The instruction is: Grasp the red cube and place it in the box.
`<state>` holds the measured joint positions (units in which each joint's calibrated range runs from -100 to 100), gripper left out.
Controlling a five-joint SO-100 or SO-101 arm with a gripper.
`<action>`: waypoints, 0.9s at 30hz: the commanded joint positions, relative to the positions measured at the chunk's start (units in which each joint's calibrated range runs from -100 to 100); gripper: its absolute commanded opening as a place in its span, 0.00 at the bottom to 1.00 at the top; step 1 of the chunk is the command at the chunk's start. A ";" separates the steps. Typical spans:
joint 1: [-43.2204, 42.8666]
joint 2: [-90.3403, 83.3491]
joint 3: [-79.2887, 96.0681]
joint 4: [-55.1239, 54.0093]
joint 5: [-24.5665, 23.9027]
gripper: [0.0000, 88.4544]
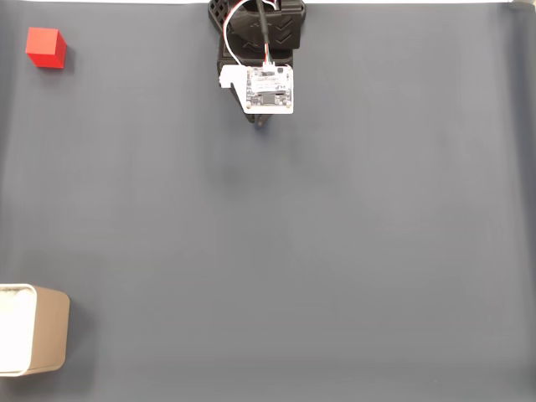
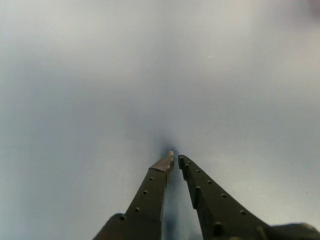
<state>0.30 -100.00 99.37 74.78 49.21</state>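
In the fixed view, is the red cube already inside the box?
No, the red cube lies on the grey mat at the upper left, far apart from the box at the lower left.

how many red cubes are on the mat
1. The red cube sits in the top left corner of the fixed view, on the grey mat, far from the box at lower left. None seems hidden.
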 commanded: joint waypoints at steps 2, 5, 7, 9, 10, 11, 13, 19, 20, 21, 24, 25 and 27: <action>0.06 0.09 0.45 1.04 -0.83 0.00; 0.34 0.09 0.45 0.96 -0.98 0.00; 0.41 0.09 0.45 0.96 -0.93 0.00; 0.41 0.09 0.45 0.96 -0.98 0.00; 0.41 0.09 0.45 0.96 -0.98 0.00; 0.41 0.09 0.45 0.96 -0.98 0.00; 0.41 0.09 0.45 0.96 -0.98 0.00; 0.48 0.09 0.45 0.96 -1.12 0.00; 0.48 0.09 0.45 0.96 -1.12 0.00; 0.48 0.09 0.45 0.96 -1.12 0.00; 0.48 0.09 0.45 0.96 -0.83 0.00; 0.48 0.09 0.45 0.96 -0.83 0.00; 0.48 0.09 0.45 0.96 -0.83 0.00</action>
<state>0.30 -100.00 99.37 74.78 48.62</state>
